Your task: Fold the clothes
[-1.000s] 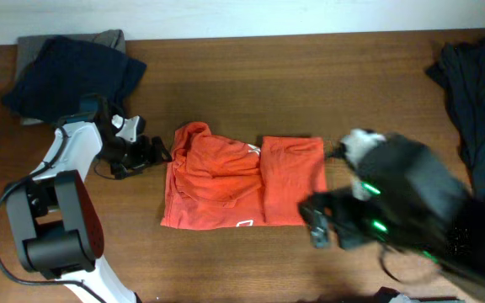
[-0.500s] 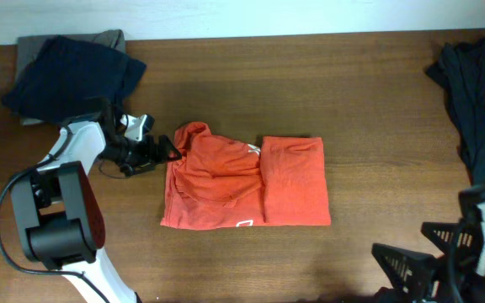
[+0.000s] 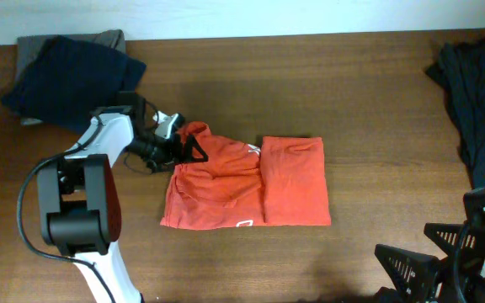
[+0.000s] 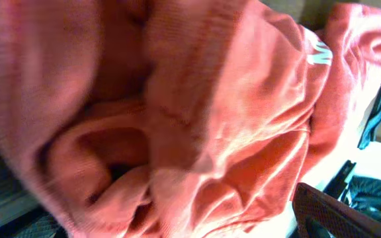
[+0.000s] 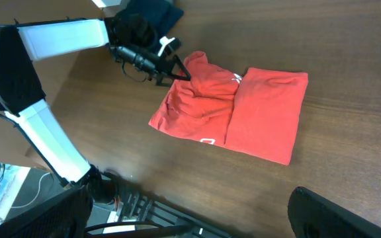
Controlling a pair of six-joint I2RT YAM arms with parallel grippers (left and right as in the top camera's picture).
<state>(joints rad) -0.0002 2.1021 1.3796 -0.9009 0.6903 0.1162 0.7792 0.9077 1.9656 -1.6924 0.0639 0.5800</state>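
1. The wooden desk (image 3: 352, 93) carries everything.
2. The red-orange T-shirt (image 3: 251, 181) lies mid-desk, its right half folded flat and its left half bunched.
3. A dark garment (image 3: 478, 101) lies at the far right, and a navy pile (image 3: 70, 71) at the far left.
4. The left end effector (image 3: 194, 151) is released, at the shirt's bunched upper-left corner.
5. The right end effector (image 3: 402, 240) is released wide, well apart from the shirt.

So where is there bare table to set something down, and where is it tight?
Widest bare wood lies between the orange shirt and the dark clothes at the right edge. Another strip runs along the far side behind the shirt. Crowded on the left: the left gripper sits at the shirt's corner, close to the dark pile.
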